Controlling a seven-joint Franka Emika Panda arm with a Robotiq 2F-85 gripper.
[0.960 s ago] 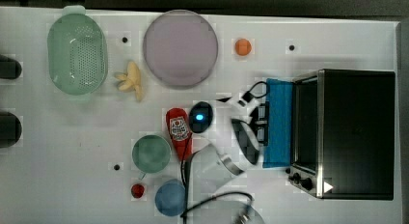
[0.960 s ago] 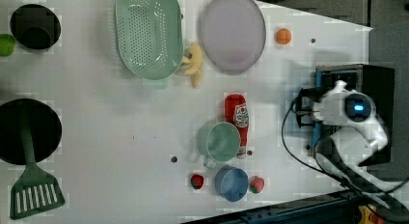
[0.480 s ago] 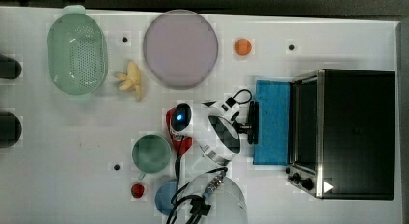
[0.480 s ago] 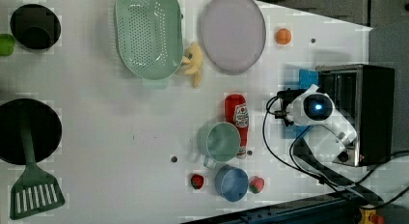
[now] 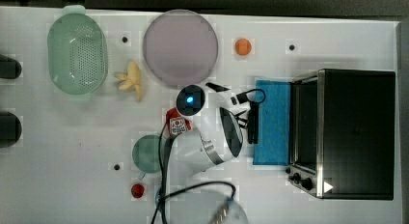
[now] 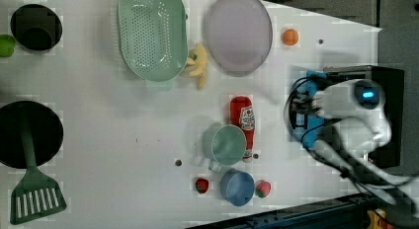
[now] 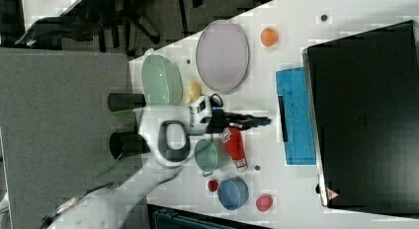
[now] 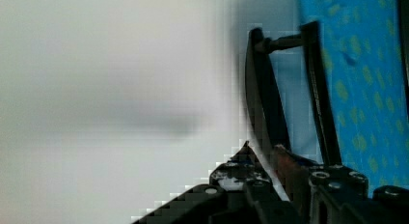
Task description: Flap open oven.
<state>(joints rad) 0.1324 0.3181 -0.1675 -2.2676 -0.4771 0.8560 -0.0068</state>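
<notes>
The arm's black two-fingered tool has its jaws narrowly apart and seems to hold nothing. Beyond it, the blue-tinted door lies flat on the white desk, hinged to the boxy black-topped oven at the top view's right. Withdrawing carelessly could snag the black bar handle and lift the door. The right view shows a gap between tool and handle, but the top view merges them.

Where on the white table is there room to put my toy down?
The biggest bare patch of the white table lies between the green perforated colander, the dark green slotted spatula and the green mug. It is crowded around the red ketchup bottle and blue bowl, and beside the black toaster oven's open blue door.
</notes>
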